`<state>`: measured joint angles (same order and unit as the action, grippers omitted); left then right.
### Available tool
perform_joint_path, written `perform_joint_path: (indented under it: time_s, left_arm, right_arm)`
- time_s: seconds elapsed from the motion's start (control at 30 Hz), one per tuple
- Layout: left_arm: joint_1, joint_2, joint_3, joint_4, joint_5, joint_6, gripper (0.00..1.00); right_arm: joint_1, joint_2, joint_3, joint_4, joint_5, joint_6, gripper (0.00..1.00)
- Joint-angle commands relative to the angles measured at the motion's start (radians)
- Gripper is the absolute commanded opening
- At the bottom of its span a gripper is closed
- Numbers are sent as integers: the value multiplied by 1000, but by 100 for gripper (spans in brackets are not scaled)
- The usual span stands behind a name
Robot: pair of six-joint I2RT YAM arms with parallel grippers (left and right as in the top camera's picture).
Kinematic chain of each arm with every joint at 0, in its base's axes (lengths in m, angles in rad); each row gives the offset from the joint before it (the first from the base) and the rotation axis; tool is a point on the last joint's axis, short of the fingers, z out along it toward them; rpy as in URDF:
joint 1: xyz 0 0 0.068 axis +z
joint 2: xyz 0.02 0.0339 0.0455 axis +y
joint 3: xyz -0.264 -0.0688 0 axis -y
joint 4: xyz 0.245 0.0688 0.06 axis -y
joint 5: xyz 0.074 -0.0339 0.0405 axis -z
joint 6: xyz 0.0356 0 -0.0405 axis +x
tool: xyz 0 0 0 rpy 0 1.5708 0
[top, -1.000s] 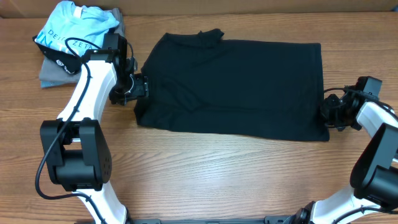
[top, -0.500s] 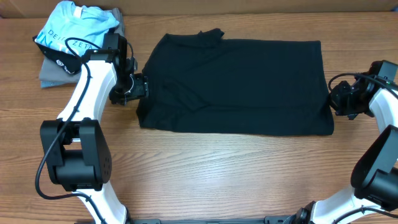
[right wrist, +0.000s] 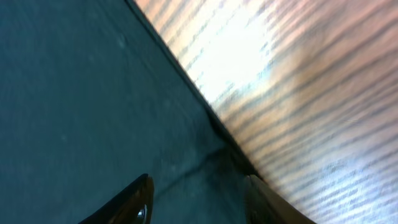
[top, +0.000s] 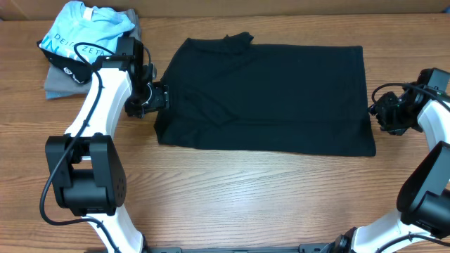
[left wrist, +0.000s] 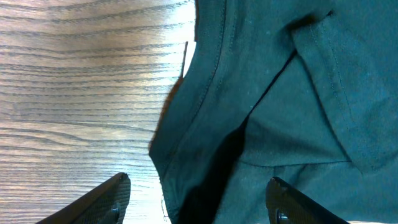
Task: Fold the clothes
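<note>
The clothes, a plain black T-shirt, lie flat across the middle of the table, neck toward the back left. My left gripper is open at the shirt's left edge. In the left wrist view its jaws stand wide, one finger over bare wood, the other over the wrinkled black cloth. My right gripper is at the shirt's right edge. The right wrist view shows it open with the hem between its jaws, and flat black cloth filling the left of the frame.
A light blue shirt with dark lettering rests on a grey folded shirt at the back left corner, close behind my left arm. Bare wooden table runs along the front.
My right gripper moved right, drawing the shirt's right edge outward, then its jaws came apart and the lower right corner settled back a little. The left arm has not moved.
</note>
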<state>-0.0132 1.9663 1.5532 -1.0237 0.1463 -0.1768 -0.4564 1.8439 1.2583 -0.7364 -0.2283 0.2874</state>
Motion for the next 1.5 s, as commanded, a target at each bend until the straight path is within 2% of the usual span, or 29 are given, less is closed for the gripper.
perform_joint_path:
  time_s: [0.0,0.07,0.13,0.27,0.37,0.47,0.7,1.1,1.47]
  left_arm:
    - [-3,-3,22,1,16,23,73]
    - [-3,-3,22,2,16,23,73]
    - [-3,-3,22,1,16,23,73]
    - [-3,-3,22,3,16,23,73]
    - [-3,-3,22,2,16,23,73]
    - [-3,-3,22,0,16,23,73]
    - [-3,-3,22,3,16,23,73]
    - [-3,-3,22,5,16,23,73]
    - [-3,-3,22,7,16,23,73]
  right_arm:
    - [-1,22,-15,34,26,-4,48]
    - [-1,36,-29,56,26,-4,47]
    - [2,55,-38,63,21,-4,43]
    - [15,91,-41,62,19,-8,42]
    - [21,100,-40,51,19,-8,24]
    - [19,98,-39,46,19,-8,14]
    - [7,95,-15,-8,19,-8,4]
    - [6,-18,39,-63,18,-8,4]
    - [6,-23,39,-43,12,-7,4]
